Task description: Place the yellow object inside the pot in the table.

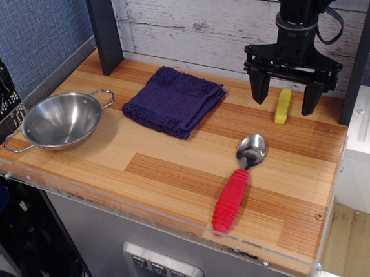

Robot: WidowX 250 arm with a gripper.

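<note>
The yellow object (282,106), a small oblong block, lies on the table (174,159) at the back right. My gripper (285,104) hangs open right over it, one black finger (258,88) to its left and the other to its right, tips close to the wood. Nothing is held. The pot (61,120), a shiny steel bowl with two wire loop handles, stands at the far left of the table and holds nothing.
A folded dark purple cloth (174,100) lies at the back middle. A spoon with a red handle (238,184) lies in front of the yellow block. A black post (104,30) stands at the back left. An acrylic rim (146,213) edges the tabletop.
</note>
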